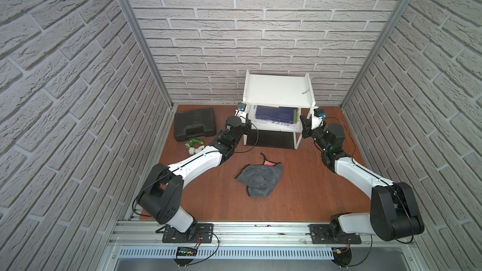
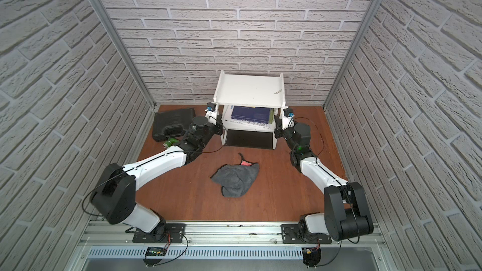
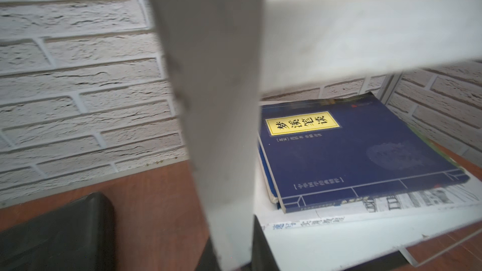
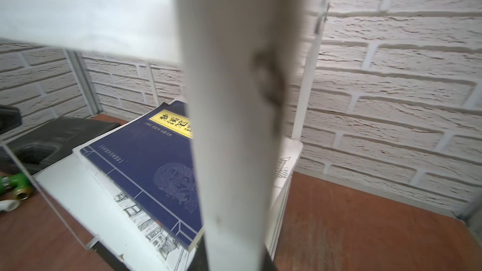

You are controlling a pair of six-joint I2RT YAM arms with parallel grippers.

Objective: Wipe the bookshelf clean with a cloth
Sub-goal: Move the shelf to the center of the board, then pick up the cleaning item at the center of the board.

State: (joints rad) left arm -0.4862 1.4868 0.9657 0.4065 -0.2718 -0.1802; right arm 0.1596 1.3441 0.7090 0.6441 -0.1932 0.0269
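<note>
The white bookshelf (image 1: 276, 89) stands at the back of the table against the brick wall, in both top views. My left gripper (image 1: 247, 127) is shut on its front left leg (image 3: 221, 126). My right gripper (image 1: 304, 126) is shut on the front right leg (image 4: 234, 126). In each wrist view the leg runs up between dark fingers (image 3: 260, 251). The grey cloth (image 1: 260, 179) lies crumpled on the table in front of the shelf, apart from both grippers. A small pale scrap (image 1: 305, 91) lies on the top board.
A blue book (image 1: 275, 114) lies on a stack of books on the middle shelf. A black ribbed case (image 1: 194, 123) lies left of the shelf, with green and white pipe fittings (image 1: 194, 146) in front of it. Brick walls close three sides.
</note>
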